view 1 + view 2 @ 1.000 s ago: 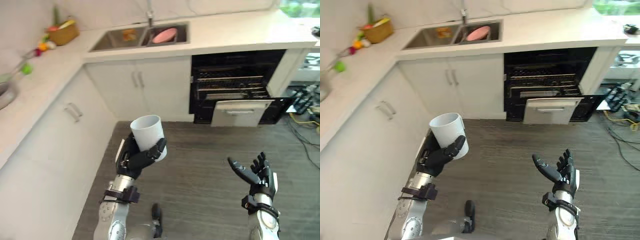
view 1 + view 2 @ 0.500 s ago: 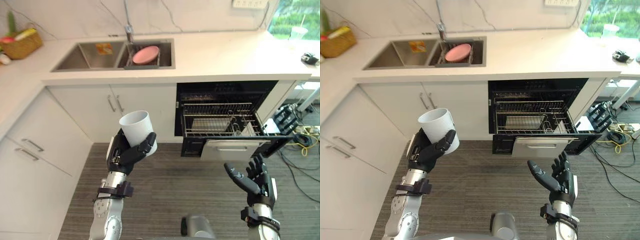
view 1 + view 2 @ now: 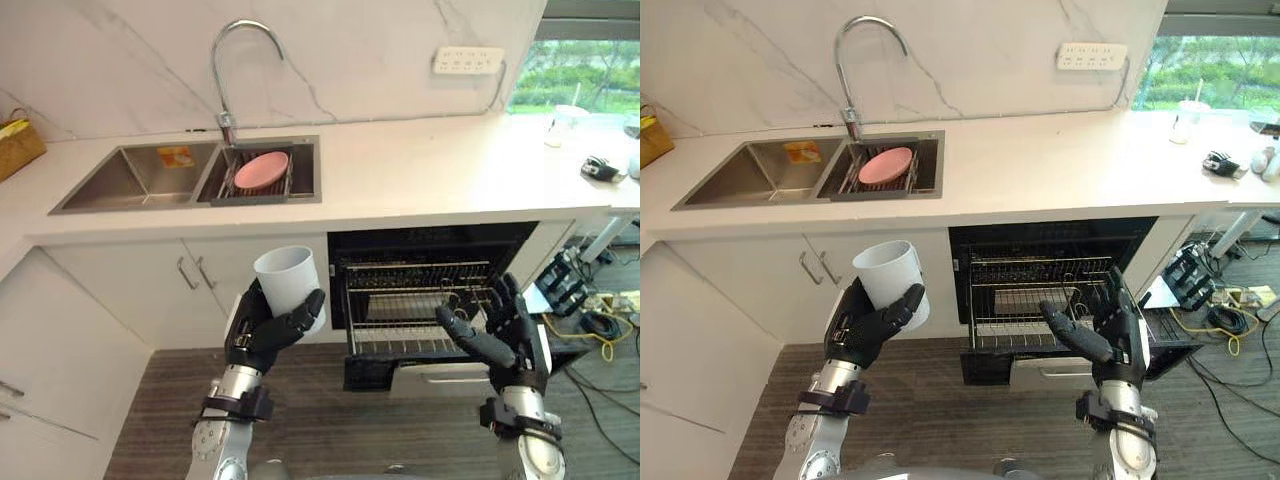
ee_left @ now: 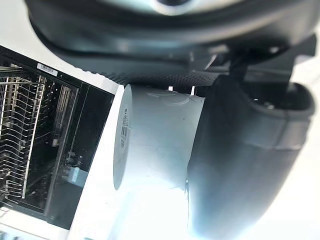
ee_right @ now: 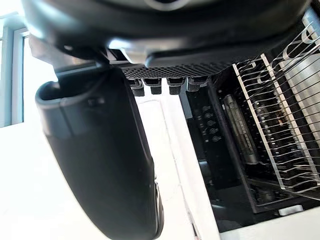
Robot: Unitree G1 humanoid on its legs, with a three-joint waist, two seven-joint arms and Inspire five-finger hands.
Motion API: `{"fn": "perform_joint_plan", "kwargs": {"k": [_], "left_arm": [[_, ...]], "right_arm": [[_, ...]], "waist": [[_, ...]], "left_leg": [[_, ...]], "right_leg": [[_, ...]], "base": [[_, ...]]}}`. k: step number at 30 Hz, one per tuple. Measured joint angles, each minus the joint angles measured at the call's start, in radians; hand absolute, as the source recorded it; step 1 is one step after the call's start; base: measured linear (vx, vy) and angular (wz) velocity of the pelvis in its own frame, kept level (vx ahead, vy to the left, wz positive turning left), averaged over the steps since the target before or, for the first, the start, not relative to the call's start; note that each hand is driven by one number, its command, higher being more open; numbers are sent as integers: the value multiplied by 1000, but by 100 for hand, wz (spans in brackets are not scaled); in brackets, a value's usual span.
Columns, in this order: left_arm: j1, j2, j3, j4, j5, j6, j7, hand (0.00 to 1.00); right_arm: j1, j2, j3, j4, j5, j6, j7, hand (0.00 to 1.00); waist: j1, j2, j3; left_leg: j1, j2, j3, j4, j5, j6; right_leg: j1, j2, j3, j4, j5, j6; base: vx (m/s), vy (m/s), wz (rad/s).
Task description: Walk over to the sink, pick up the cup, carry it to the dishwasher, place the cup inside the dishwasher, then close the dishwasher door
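- Left hand (image 3: 258,338) is curled round the white cup (image 3: 287,283), fingers across its front and palm behind, holding it upright with the mouth up
- Seen from the left wrist, the cup (image 4: 155,140) sits snug against the palm, with the thumb (image 4: 240,165) pressed along its side
- Cup is in the air in front of the white cabinet doors (image 3: 150,290) under the sink (image 3: 130,180), just left of the dishwasher (image 3: 430,255) opening and apart from it
- Right hand (image 3: 510,335) is raised in front of the dishwasher, fingers spread and straight, holding nothing
- Dishwasher door (image 3: 1035,372) hangs open and low, and the wire rack (image 3: 400,300) is pulled partway out above it
- Pink plate (image 3: 261,169) lies in the right basin of the sink, below the curved faucet (image 3: 220,100)
- White counter (image 3: 420,180) runs above the dishwasher
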Motion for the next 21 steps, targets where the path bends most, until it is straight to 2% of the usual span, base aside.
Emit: {"fn": "perform_joint_plan", "kwargs": {"k": [1,2,3,4,5,6,7,8,11,16,21], "left_arm": [[0,-2,1,0,4,-2,4,0],[-3,-6,0,0,11,-5,16,0],[-6,-9,0,0,14,-5,22,0],[-12,-16,0,0,14,-8,32,0],[-19,-9,0,3,15,-10,50,0],[-23,-5,-1,1,14,-13,55,0],[-49,6,-3,1,14,-22,66,0],[-66,10,-2,1,13,-23,71,0],[-99,12,-13,0,15,-38,83,0],[-100,12,-33,0,17,-49,102,0],[-114,11,-77,2,93,-52,159,0]], "right_arm": [[-16,-6,3,9,0,0,3,100],[-44,-10,4,31,0,0,4,100],[-52,-11,3,37,1,0,3,100],[-54,-15,2,38,4,0,3,100],[-45,3,5,51,5,4,3,100],[-41,7,5,50,5,4,4,100],[-34,25,-1,49,9,4,4,100],[-32,38,-1,48,10,4,7,100],[-5,70,6,16,6,8,36,100],[14,82,26,-46,5,21,43,100],[32,82,41,-76,11,32,42,100]], "waist": [[1,1,-1],[7,8,-5],[8,14,-9],[8,41,-26],[-1,12,-44],[-9,6,-49],[-21,-15,-51],[-25,-22,-56],[-35,-22,-56],[-33,-23,-57],[-38,-24,-57]], "left_leg": [[-1,-19,-37,-62,7,-10],[2,-40,-101,-176,45,-25],[7,-40,-119,-235,91,-22],[22,-31,-120,-331,279,-56],[60,-50,-93,-368,274,-49],[69,-58,-89,-389,279,-43],[102,-85,-73,-446,295,-23],[120,-102,-56,-473,299,-17],[150,-121,-46,-508,300,-11],[183,-113,-9,-549,302,-8],[199,-112,29,-559,303,-6]], "right_leg": [[1,-5,22,-6,5,8],[6,-7,70,-20,11,21],[7,-5,91,-24,12,27],[13,6,127,-31,6,55],[25,-19,154,-51,2,80],[27,-27,155,-57,5,85],[30,-60,164,-67,5,93],[34,-78,174,-78,9,108],[56,-97,175,-106,22,132],[59,-90,201,-123,27,141],[66,-90,224,-154,42,160]], "base": [[294,194,-119],[235,179,-91],[295,253,-108],[296,279,-87],[291,270,-65],[280,311,-30],[205,268,-17],[170,258,-20],[83,115,-9],[31,0,-22],[-24,-6,-23]]}}
